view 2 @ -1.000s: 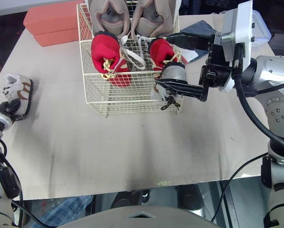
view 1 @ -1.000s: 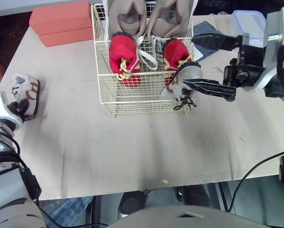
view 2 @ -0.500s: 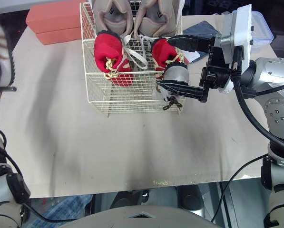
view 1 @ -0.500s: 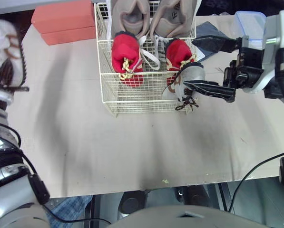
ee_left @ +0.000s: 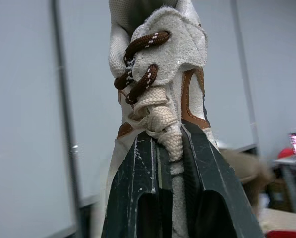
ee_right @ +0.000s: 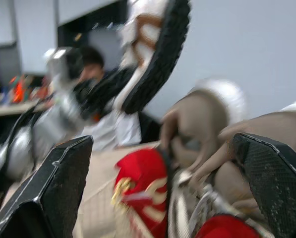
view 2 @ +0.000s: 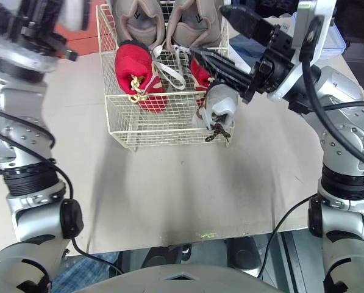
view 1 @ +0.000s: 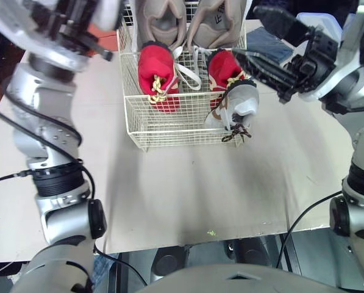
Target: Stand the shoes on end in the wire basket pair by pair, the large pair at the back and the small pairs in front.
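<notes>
The wire basket (view 1: 169, 125) stands at the table's far middle. The large beige pair (view 1: 163, 18) stands at its back, and the red pair (view 1: 154, 76) in front of it. One small white-and-grey shoe (view 1: 238, 105) stands on end in the basket's front right corner, its brown laces hanging over the wire. My right gripper (view 1: 246, 32) hovers open just above and behind that shoe, touching nothing. My left gripper (ee_left: 165, 141) is raised high at the far left, shut on the laced tongue of the other small white shoe (ee_left: 157, 74). That shoe's black sole (ee_right: 155, 49) shows in the right wrist view.
A clear plastic container (view 1: 328, 24) and a dark cloth (view 1: 264, 43) lie right of the basket, under my right arm. An orange box (view 2: 84, 38) sits left of the basket, mostly hidden by my left arm. A person (ee_right: 90, 64) is in the background.
My left arm has lifted the small white shoe off the table's left side and raised it high. My right gripper has moved away from the shoe in the basket, rising and swinging back.
</notes>
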You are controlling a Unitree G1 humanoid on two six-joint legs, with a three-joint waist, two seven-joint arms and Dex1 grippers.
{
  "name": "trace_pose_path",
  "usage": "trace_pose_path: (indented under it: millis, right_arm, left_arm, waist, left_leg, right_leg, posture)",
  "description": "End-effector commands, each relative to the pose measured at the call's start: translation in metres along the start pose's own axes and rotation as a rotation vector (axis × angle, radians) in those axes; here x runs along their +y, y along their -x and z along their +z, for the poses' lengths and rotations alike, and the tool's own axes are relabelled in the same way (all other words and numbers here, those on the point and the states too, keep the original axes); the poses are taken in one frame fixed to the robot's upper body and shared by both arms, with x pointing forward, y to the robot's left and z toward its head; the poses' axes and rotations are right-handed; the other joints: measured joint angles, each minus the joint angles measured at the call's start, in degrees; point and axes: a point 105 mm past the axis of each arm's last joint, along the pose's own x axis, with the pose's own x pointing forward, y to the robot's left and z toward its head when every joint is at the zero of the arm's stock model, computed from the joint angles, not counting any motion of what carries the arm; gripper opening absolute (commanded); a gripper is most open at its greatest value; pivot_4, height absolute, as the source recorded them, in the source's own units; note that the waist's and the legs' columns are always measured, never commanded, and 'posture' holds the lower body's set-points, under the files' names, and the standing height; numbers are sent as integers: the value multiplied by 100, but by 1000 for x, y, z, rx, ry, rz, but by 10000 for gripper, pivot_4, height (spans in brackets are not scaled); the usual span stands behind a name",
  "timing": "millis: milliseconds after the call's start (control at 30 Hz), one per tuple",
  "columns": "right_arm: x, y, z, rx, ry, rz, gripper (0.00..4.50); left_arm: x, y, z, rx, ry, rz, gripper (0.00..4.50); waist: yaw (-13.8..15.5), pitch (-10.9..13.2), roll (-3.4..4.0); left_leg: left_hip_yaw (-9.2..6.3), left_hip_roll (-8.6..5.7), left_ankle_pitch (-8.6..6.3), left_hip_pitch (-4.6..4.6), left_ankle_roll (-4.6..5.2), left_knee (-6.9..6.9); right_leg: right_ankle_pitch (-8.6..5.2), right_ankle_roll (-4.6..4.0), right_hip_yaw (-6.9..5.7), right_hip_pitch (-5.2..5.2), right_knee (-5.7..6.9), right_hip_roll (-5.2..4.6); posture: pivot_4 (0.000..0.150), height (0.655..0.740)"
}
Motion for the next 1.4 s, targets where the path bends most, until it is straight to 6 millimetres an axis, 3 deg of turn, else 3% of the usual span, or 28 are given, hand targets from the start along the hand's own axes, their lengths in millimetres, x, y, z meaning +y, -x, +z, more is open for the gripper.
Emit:
trace_pose_path:
  millis: [33,233,400,767,867,1033,1133,1267,1333,1400]
  right_arm:
    - [-6,-6,19,-104,-3,-68,45000]
    - [-10,-14,19,-138,-55,-106,45000]
    - [-4,-29,10,-128,-105,-88,45000]
    - [3,-43,7,-150,-183,-56,45000]
    - [2,-42,7,-158,-193,-58,38245]
    - [2,-42,6,-150,-187,-53,15706]
    - [2,-41,5,-140,-183,-51,6757]
    - [3,-35,5,-109,-170,-2,5448]
    - [5,-29,5,-91,-170,46,5448]
    - [8,-25,6,-76,-170,97,5448]
  left_arm:
    - [-17,-12,7,-53,-83,-7,338]
    - [-41,-18,-12,-48,-107,-2,338]
    - [-64,-22,-14,-83,-86,-47,338]
    - [-97,-10,-30,-59,-93,-161,338]
    - [-97,-9,-31,-55,-91,-164,338]
    - [-96,-8,-33,-54,-64,-173,338]
    - [-101,-5,-31,-48,-7,-237,14816]
    - [-96,4,-23,-14,69,-337,31494]
    - [-92,10,-15,18,97,-409,41940]
    - [-87,16,-6,42,143,-460,44390]
  waist:
    - [-7,0,0]
    - [50,0,0]
    - [52,0,0]
    - [19,-1,1]
    - [10,-1,2]
    - [14,-1,2]
    - [15,-1,2]
    - [13,0,3]
    - [1,1,5]
    - [-14,2,7]
  left_leg:
    - [0,0,0,1,0,0]
    - [-1,-3,0,2,0,2]
    - [-3,-6,0,2,0,3]
    - [-4,-6,1,2,0,1]
    - [-3,-5,1,2,0,0]
    - [-2,-5,1,3,1,-1]
    - [-2,-5,1,3,1,-1]
    - [-2,-5,1,3,1,-2]
    - [-3,-4,0,3,1,-2]
    - [-3,-4,0,4,1,-5]
  right_leg:
    - [0,0,0,0,0,1]
    - [0,0,-2,3,1,2]
    - [0,0,-5,5,0,2]
    - [0,0,-4,5,0,5]
    - [0,0,-2,2,2,5]
    - [0,0,-1,3,2,6]
    - [0,0,-2,3,2,6]
    - [0,0,-1,2,1,7]
    - [0,0,-1,3,1,7]
    - [0,0,-1,2,0,8]
  posture:
    - [1500,7400]
    - [1500,7400]
    - [1500,7400]
    - [1500,7400]
    - [1500,7400]
    - [1500,7400]
    - [1500,7400]
    - [1500,7400]
    - [1500,7400]
    - [1500,7400]
